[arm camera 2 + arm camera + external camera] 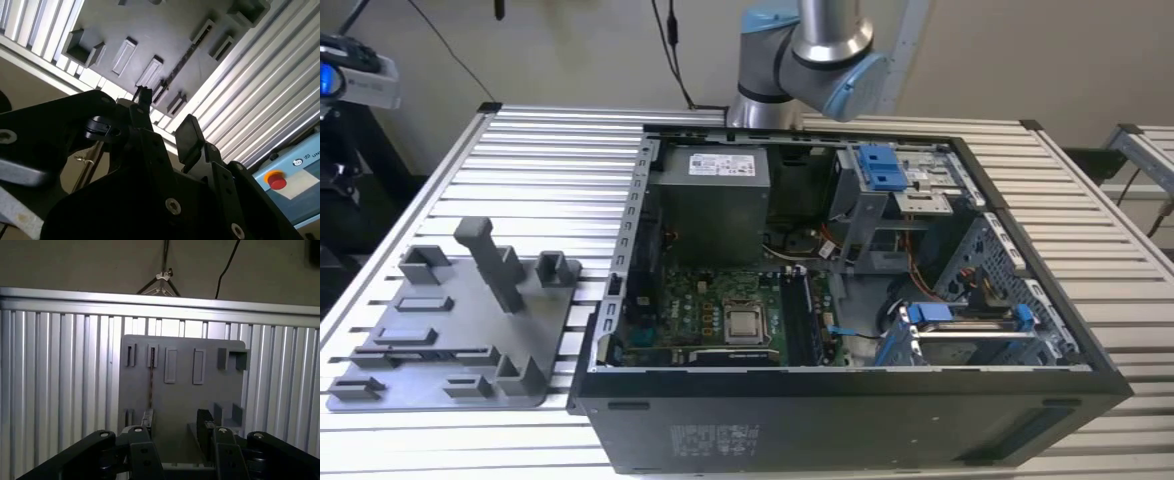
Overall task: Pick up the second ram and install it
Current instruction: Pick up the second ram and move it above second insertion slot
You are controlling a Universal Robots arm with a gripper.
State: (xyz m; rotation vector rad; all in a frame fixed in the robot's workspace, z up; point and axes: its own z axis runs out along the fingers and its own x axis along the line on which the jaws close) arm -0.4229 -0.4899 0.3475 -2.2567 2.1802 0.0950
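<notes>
While the hand (175, 416) hangs above the grey tray (180, 390) with its fingers (202, 424) spread apart and nothing between them, the second ram (151, 380) stands untouched below and ahead of it. It is set on its long edge in a narrow slot of the tray, so it reads as a thin dark line. In the second wrist view the ram (181, 59) runs away from the hand (165, 107) along the tray (150, 25). The tray lies on the ribbed worktop (60, 390), with the open computer case (787, 425) just beside it.

By my reading the step in hand is the reach for the pick: nothing is gripped, and the hand is apart from the board. The ram's line seems to fall nearer one finger than the middle of the gap, though the angle may mislead. Taking hold of so thin a board calls for the gap centred over its top edge, the fingers square to its flat faces, and a straight descent. A skewed closure could tip it in the slot or pinch the tray's ridges instead.
</notes>
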